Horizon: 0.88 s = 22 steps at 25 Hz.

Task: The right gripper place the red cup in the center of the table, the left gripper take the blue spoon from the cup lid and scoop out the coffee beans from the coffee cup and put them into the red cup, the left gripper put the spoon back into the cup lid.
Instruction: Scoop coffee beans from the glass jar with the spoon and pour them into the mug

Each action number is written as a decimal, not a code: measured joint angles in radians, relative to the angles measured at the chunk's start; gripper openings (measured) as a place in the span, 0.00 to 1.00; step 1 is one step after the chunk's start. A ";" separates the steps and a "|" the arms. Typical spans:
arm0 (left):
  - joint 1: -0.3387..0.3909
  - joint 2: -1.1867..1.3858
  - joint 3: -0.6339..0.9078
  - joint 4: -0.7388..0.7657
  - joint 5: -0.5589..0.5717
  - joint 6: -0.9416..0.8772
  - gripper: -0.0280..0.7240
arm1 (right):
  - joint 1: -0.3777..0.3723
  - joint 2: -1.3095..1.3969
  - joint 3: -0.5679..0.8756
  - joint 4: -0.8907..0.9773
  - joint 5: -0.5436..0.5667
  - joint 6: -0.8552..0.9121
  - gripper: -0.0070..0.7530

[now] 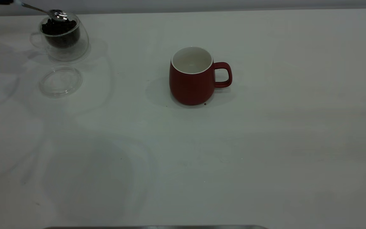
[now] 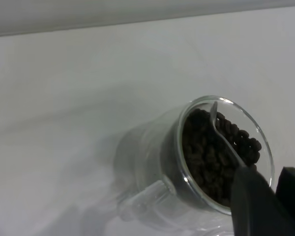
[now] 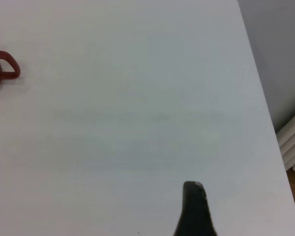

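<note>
Blue spoon (image 1: 48, 12) clamped in left gripper (image 2: 270, 206), bowl resting on coffee beans (image 2: 214, 155) in coffee cup (image 1: 63, 38) at table's far left corner. Dig deeper, lift level, carry slowly to red cup (image 1: 193, 76) at centre. Right gripper (image 3: 194, 211) parked apart; empty, whether open or closed unclear.

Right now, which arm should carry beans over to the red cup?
Left. Its gripper holds the blue spoon in the coffee beans of the coffee cup. The right gripper is off beyond the red cup, empty.
</note>
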 joint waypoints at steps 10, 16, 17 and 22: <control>-0.011 0.041 0.000 -0.006 0.004 -0.001 0.19 | 0.000 0.000 0.000 0.000 0.000 0.000 0.79; -0.011 0.065 0.000 -0.006 0.018 -0.094 0.19 | 0.000 0.000 0.000 0.000 0.000 0.000 0.79; -0.011 0.066 0.000 -0.006 0.019 -0.119 0.19 | 0.000 0.000 0.000 0.000 0.000 0.000 0.79; -0.011 0.072 0.000 -0.006 0.019 -0.291 0.19 | 0.000 0.000 0.000 0.000 0.000 0.000 0.79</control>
